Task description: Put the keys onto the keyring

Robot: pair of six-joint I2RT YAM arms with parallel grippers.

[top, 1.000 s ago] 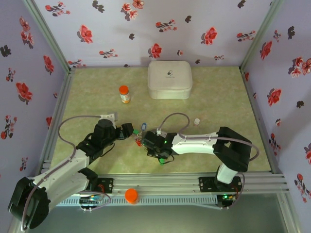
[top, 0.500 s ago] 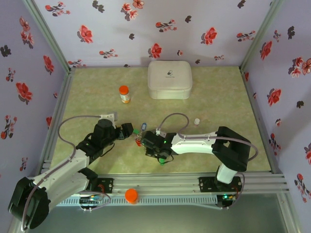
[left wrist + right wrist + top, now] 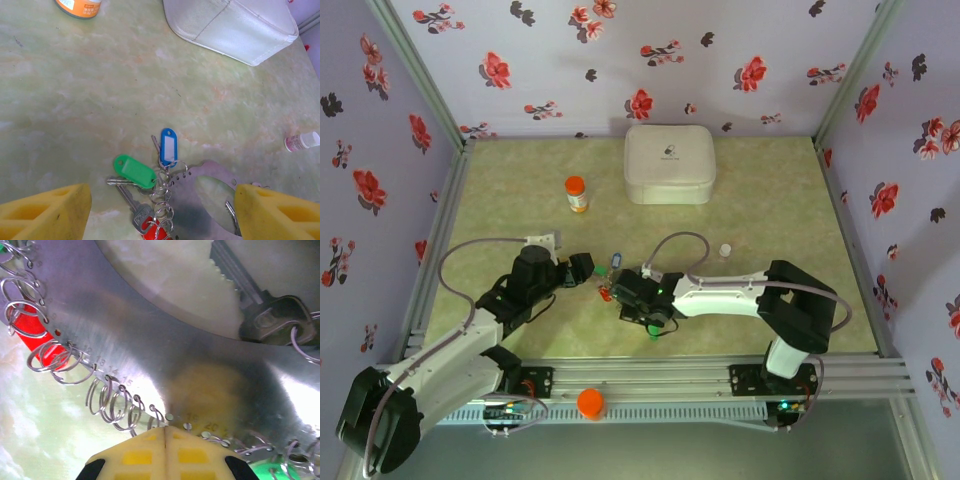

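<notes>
Our right claw [image 3: 165, 432] is closed, its yellow pads [image 3: 135, 456] pressed together right at the rim of the flat silver-grey metal keyring [image 3: 150, 340]. We cannot tell whether it pinches that rim. Beyond the tips, a small silver key [image 3: 250, 295] lies inside the ring's opening. Our left claw [image 3: 162, 207] stands wide open. Between its pads lie the keyring, a green plastic tag [image 3: 134, 171] and a blue plastic tag [image 3: 169, 147].

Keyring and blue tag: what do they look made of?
Keyring: looks like flat brushed metal, silvery-grey with soft glare and stamped numbers by its holes. Blue tag: probably glossy plastic, saturated blue rim around a pale insert.
</notes>
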